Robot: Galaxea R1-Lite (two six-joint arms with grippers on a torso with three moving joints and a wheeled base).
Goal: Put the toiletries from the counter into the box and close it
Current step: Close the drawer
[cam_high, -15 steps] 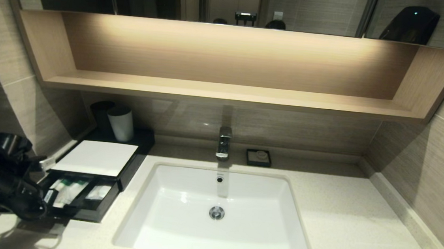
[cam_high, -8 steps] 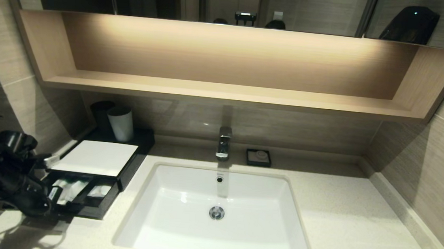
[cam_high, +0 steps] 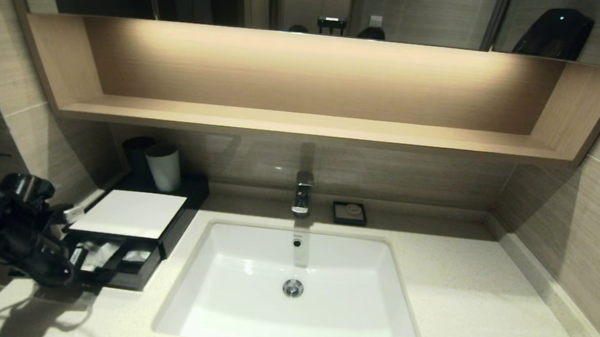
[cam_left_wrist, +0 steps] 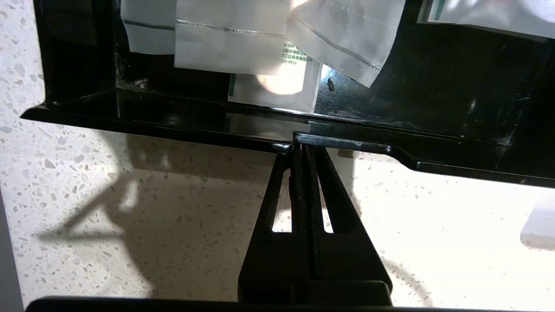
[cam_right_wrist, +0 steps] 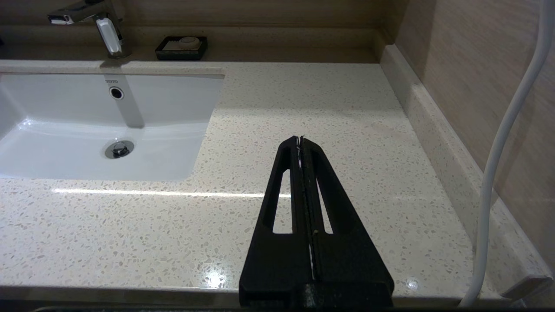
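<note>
Drawer (cam_high: 115, 269) slid further into box (cam_high: 130, 214) since earlier; left gripper (cam_left_wrist: 302, 147), fingers pressed together, tips against drawer front, toiletries (cam_left_wrist: 269, 47) just beyond. Right gripper (cam_right_wrist: 300, 139) closed, parked over counter (cam_right_wrist: 329, 108).

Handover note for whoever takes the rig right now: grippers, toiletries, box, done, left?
Left gripper: shut, holding nothing, tips against the front wall of the drawer.
Right gripper: shut, parked above bare counter right of the basin.
Toiletries: packets lie in the drawer compartments; none visible on the counter.
Box: at the counter's left end, drawer partly out.
Done: loading, as far as the views show.
Left: push the drawer fully in.
</note>
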